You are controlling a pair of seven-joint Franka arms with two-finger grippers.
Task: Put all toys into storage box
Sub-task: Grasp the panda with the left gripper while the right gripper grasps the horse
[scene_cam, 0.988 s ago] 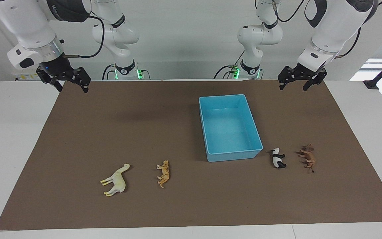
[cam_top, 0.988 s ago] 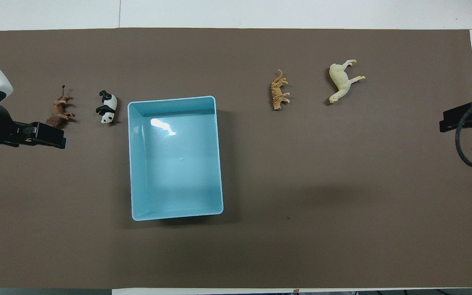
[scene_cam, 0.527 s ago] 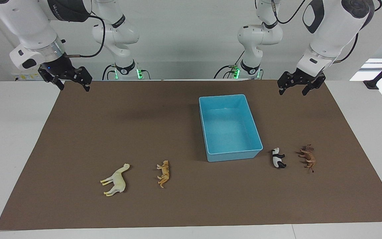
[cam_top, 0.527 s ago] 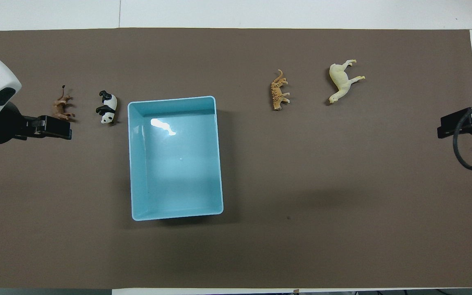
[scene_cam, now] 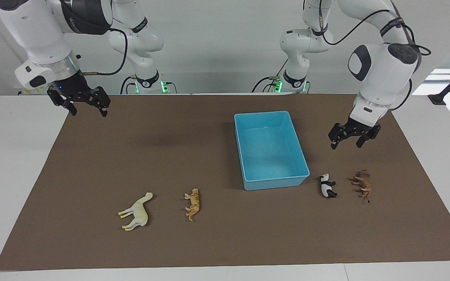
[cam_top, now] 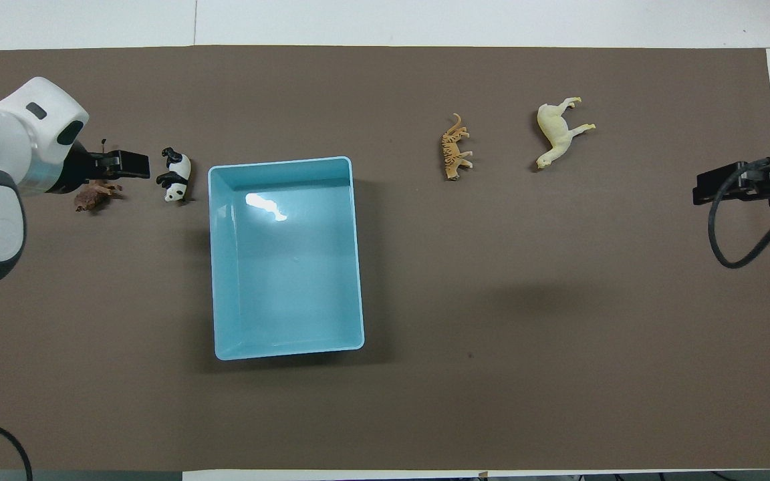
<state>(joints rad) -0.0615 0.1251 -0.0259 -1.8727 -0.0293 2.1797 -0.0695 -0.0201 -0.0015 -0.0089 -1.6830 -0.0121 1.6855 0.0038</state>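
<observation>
The light blue storage box (scene_cam: 270, 150) (cam_top: 285, 280) stands empty on the brown mat. Four toys lie on their sides in a row, farther from the robots than the box. The panda (scene_cam: 327, 186) (cam_top: 174, 175) and the brown shaggy one (scene_cam: 362, 185) (cam_top: 94, 196) lie toward the left arm's end. The striped tiger (scene_cam: 193, 203) (cam_top: 455, 148) and the cream long-necked one (scene_cam: 136, 212) (cam_top: 559, 133) lie toward the right arm's end. My left gripper (scene_cam: 345, 145) (cam_top: 132, 164) hangs open over the mat beside the box, above and short of the panda and brown toy. My right gripper (scene_cam: 88, 113) (cam_top: 706, 194) hangs open and empty over its end of the mat.
The brown mat (scene_cam: 170, 156) covers most of the white table (scene_cam: 14, 156). A black cable loop (cam_top: 732, 227) hangs from the right arm at the mat's edge.
My left gripper has dropped and swung farther out over the mat beside the box. The right gripper has shifted slightly inward. Toys and box have not moved.
</observation>
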